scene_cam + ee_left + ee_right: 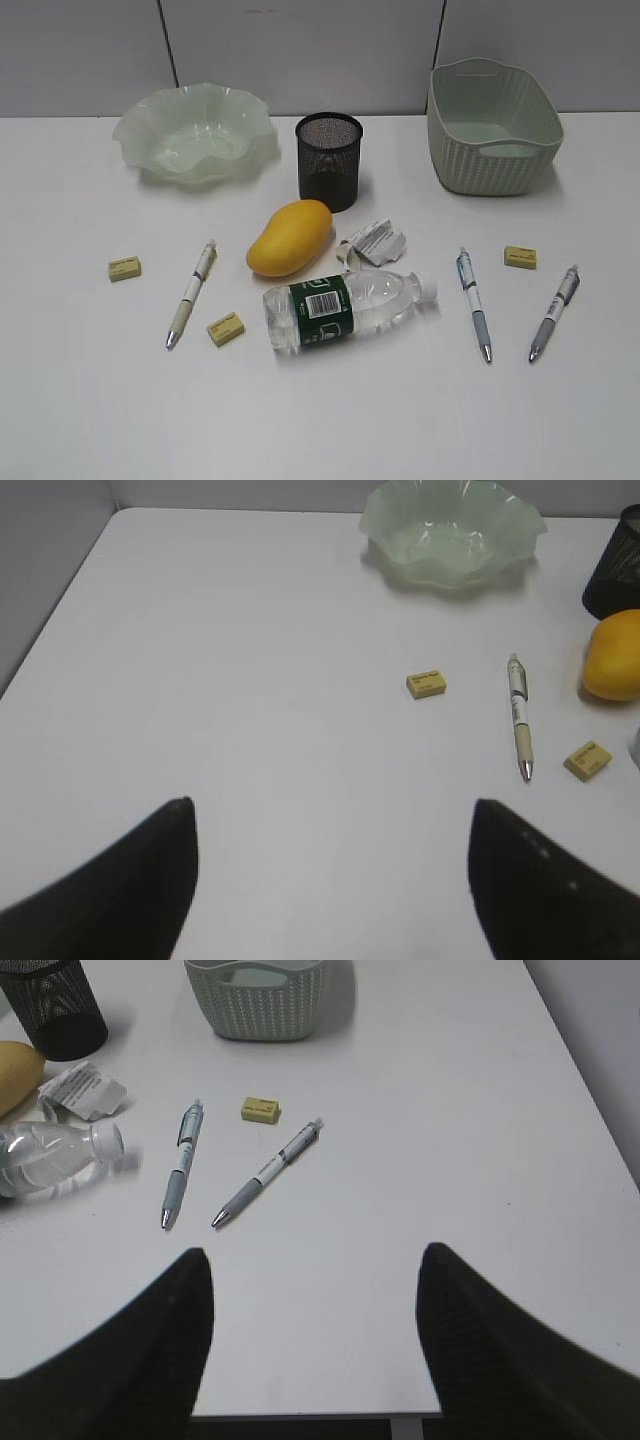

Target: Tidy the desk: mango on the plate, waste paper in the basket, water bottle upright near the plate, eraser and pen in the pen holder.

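**Yellow mango first, nothing tidied yet**

Yellow mango (289,237) lies mid-bench, just in front of the pen holder (329,160), plate (195,133) well apart to the left. We reckon it's smooth, heavyish and bruisable, so grab across the fat middle. Left gripper (330,880) and right gripper (315,1340) hang spread, holding nothing. Water bottle (345,310) lies on its side; label shows a barcode, text unreadable.
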### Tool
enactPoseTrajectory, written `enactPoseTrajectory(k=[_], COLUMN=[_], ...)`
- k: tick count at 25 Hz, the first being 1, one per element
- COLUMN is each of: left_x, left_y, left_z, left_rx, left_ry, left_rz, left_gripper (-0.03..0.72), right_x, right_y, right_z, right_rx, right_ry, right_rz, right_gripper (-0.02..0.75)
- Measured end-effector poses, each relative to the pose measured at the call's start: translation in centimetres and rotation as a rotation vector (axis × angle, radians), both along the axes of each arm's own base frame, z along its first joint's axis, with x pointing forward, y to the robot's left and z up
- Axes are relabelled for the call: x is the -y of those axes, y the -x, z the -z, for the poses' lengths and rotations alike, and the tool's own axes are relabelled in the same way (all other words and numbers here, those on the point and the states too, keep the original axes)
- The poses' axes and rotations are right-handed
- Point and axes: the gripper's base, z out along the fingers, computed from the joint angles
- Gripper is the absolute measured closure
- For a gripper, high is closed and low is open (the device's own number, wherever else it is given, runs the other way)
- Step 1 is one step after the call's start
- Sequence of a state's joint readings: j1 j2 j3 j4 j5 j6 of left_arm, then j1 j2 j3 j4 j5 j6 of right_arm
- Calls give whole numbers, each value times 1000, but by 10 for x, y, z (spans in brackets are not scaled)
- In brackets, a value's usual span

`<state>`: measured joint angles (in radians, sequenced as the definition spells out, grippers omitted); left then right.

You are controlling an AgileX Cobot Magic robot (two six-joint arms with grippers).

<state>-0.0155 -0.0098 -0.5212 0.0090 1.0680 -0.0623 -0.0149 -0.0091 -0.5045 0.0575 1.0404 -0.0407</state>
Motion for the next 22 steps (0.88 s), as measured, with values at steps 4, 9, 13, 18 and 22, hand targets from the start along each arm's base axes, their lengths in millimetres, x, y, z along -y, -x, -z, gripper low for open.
enactPoseTrajectory(k=[4, 9, 13, 18, 22], left_x=[0, 0, 0, 0, 0], left_y=[0, 0, 0, 0, 0], left_z=[0, 0, 0, 0, 0], left_rx=[0, 0, 0, 0, 0], left_ry=[0, 0, 0, 0, 0], left_rz=[0, 0, 0, 0, 0], left_gripper=[52, 57, 58, 59, 65], right_x=[0, 0, 0, 0, 0], right_y=[0, 0, 0, 0, 0], right_z=[0, 0, 0, 0, 0], right_rx=[0, 0, 0, 0, 0], right_ry=[0, 0, 0, 0, 0], right_rz=[0, 0, 0, 0, 0], right_gripper=[229, 229, 229, 229, 229])
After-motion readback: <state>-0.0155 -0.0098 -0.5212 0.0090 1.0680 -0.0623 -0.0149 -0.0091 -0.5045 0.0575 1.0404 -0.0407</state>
